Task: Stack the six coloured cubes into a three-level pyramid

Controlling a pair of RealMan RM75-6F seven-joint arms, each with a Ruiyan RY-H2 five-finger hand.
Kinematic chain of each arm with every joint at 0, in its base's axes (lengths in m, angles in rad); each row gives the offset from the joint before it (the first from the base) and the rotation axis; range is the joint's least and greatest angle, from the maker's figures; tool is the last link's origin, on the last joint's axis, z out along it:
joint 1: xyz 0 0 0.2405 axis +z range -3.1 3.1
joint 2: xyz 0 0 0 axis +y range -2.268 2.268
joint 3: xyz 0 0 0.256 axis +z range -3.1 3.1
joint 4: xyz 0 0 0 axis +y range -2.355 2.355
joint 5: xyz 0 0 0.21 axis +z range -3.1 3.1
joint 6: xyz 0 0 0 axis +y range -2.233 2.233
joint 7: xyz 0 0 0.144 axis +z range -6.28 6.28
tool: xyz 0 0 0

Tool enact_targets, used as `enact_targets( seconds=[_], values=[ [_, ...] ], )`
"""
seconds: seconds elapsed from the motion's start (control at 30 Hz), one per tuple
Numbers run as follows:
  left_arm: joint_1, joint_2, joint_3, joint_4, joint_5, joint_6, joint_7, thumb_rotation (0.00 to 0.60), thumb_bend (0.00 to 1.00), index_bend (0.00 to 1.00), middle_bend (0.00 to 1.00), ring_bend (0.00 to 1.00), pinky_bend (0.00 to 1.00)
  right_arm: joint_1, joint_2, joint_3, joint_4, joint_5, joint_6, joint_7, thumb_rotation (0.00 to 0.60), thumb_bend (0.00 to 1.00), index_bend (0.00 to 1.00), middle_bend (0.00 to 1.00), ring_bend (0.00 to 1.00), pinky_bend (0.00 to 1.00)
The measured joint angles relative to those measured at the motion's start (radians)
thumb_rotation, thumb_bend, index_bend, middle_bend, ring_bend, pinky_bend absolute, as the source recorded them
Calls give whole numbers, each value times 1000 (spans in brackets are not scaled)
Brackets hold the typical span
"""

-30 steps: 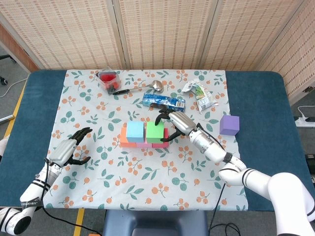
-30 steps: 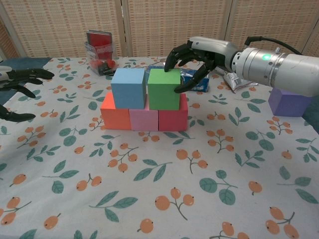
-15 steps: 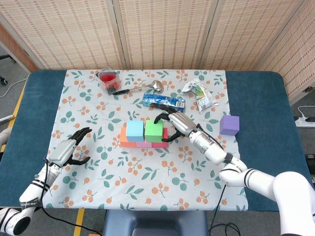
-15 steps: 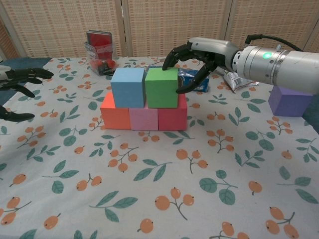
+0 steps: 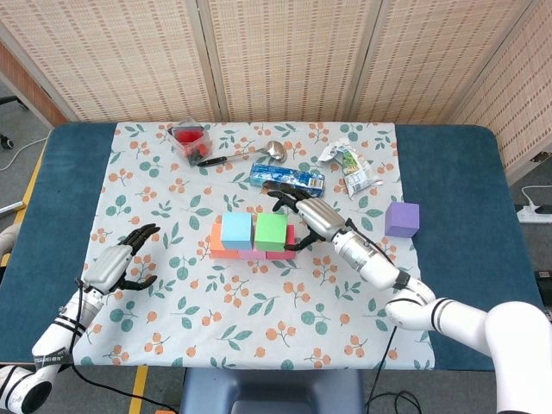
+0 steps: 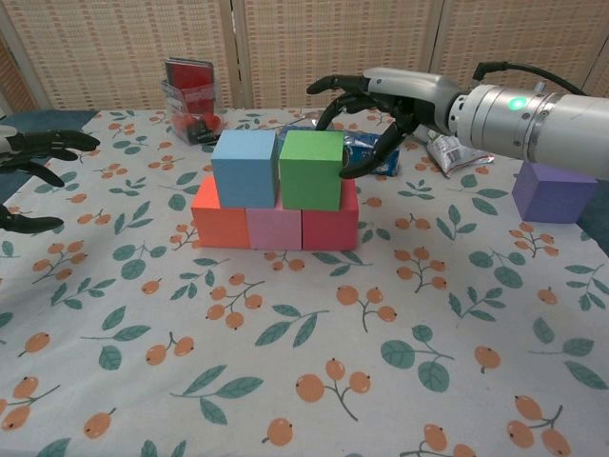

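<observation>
We see five of six cubes placed: the light blue cube (image 6: pixel 245 168) and green cube (image 6: pixel 311 169) sit side by side on the orange-red, pink and red bottom row (image 6: pixel 275 227). Only the purple cube (image 6: pixel 554 191), well apart on the desk, remains for the top. Our right hand (image 6: pixel 373 105) hovers spread beside green; our left hand (image 5: pixel 123 263) rests spread, empty. No writing is legible.

Two cubes (image 6: pixel 278 168) sit side by side atop a row of three (image 6: pixel 274 226) at the table's (image 5: pixel 448 164) centre; a sixth cube (image 5: pixel 402 219) stands well apart, right.
</observation>
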Motion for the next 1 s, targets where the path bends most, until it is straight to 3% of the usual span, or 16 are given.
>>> enact_targets(
  seconds=[0.43, 0.63, 1.0],
  values=[
    [2, -3, 5, 8, 9, 1, -17, 600, 312, 27, 1, 0, 196, -18, 1, 5, -50, 22, 13, -71, 600, 0, 33, 202, 0, 28],
    [5, -2, 8, 13, 13, 4, -29, 600, 311, 27, 0, 0, 195, -14, -32, 18, -27, 41, 9, -101, 600, 0, 102, 210, 0, 29],
    [5, -1, 15, 29, 26, 3, -60, 600, 309, 12, 0, 0, 193, -13, -58, 29, 7, 36, 24, -99, 600, 13, 282, 333, 95, 46]
  ],
)
